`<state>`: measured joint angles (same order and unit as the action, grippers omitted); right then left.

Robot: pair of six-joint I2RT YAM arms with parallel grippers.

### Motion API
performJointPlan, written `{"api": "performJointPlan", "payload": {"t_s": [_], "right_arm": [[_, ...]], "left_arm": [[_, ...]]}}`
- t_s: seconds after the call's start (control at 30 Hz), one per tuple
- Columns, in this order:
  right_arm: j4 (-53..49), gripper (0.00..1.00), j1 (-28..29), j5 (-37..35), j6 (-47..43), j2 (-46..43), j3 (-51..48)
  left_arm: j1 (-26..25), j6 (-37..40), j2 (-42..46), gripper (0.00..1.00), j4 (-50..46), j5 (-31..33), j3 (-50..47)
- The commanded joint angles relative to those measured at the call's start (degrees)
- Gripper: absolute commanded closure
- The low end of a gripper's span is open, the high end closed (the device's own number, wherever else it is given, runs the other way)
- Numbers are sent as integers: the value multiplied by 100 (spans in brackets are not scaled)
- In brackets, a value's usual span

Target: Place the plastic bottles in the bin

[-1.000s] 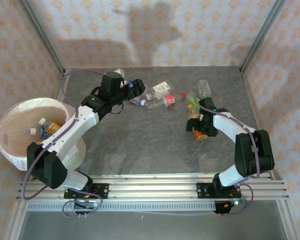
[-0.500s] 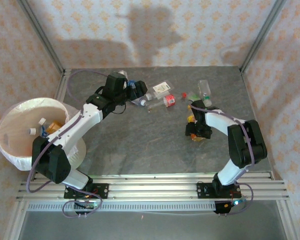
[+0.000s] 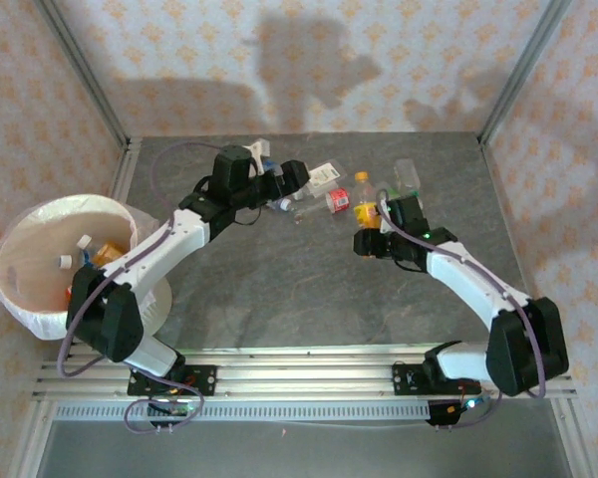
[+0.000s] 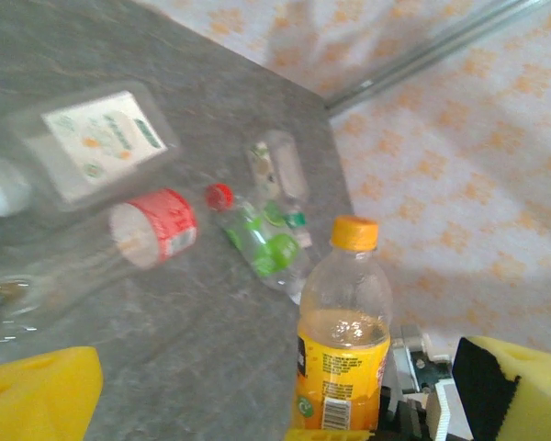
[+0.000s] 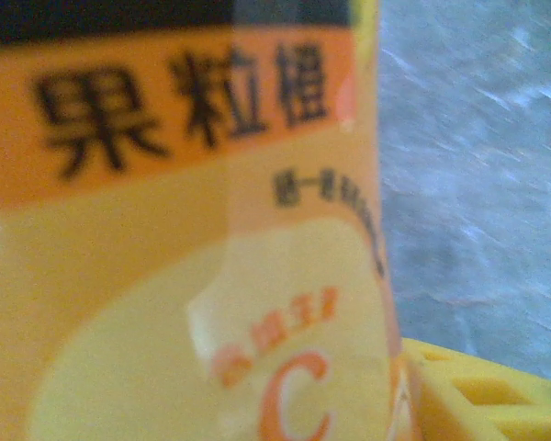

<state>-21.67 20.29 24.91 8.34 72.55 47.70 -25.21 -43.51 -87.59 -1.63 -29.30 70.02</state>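
**Orange-labelled bottle gripped at one o'clock, bin off at nine**

Orange cap up, the orange-labelled bottle (image 3: 364, 209) stands upright at about one o'clock from the table's middle. The right gripper (image 3: 367, 242) has its jaws closed on the bottle's lower body. In the right wrist view the label is pressed close, with a yellow pad (image 5: 477, 395) against its lower edge.

The left gripper (image 3: 291, 177) hovers at about eleven o'clock well above the grey table (image 3: 279, 289), its jaws spread wide with nothing between them. Its yellow foam pads (image 4: 37, 395) frame the left wrist view, well apart.

Loose on the table near twelve o'clock lie a red-labelled bottle (image 3: 338, 199), a flat white-labelled bottle (image 3: 322, 175) and a green-labelled bottle (image 4: 262, 243). A clear bottle (image 3: 407, 176) lies toward one o'clock.

The bin (image 3: 20, 224) stands off the table's left edge at nine o'clock, with a few bottles (image 3: 85, 240) already inside.
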Motion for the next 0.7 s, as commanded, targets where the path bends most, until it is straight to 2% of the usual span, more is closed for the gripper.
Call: {"api": "performJointPlan", "payload": {"t_s": [0.0, 0.17, 0.27, 0.37, 0.6, 0.67], "right_arm": [[946, 44, 177, 864, 1, -315, -172], [2159, 44, 384, 1677, 505, -558, -433], [2570, 44, 449, 1906, 752, -610, -472], [2673, 44, 473, 2142, 870, -548, -417], [2686, 44, 483, 2328, 889, -542, -350], [2719, 44, 479, 2442, 904, -533, -326]], "left_arm": [[-231, -207, -223, 0, 893, -691, -46], [-463, -246, -620, 0, 1076, -1209, 346], [-636, -28, -735, 0, 1017, -1336, 546], [-787, 242, -785, 0, 925, -1409, 687], [-827, 267, -712, 0, 1255, -1500, 618], [-827, 342, -715, 3, 1126, -1465, 672]]}}
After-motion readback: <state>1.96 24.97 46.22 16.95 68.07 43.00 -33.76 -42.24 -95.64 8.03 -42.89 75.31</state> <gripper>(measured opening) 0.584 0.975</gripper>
